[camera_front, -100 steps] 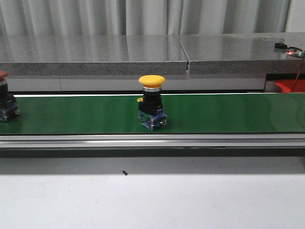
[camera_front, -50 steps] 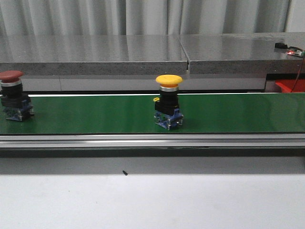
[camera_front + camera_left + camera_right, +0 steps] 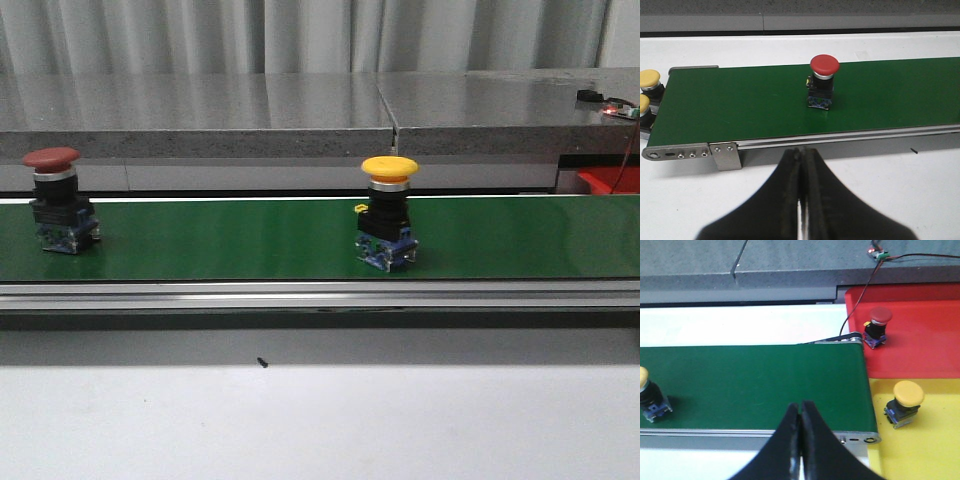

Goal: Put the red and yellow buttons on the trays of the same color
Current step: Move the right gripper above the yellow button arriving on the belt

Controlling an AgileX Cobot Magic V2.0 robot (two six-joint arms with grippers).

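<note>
Over the last second the yellow mushroom-head push button (image 3: 388, 212) rides the green conveyor belt (image 3: 230, 240) rightward past mid-belt; the red mushroom-head push button (image 3: 60, 201) enters at the left, well apart. Both head for the red tray (image 3: 920, 347) and yellow tray (image 3: 935, 450) beside the belt's end. Left tool (image 3: 801, 165) and right tool (image 3: 801, 415) hang closed and empty over the white tabletop (image 3: 320, 420), with open room above the belt
</note>
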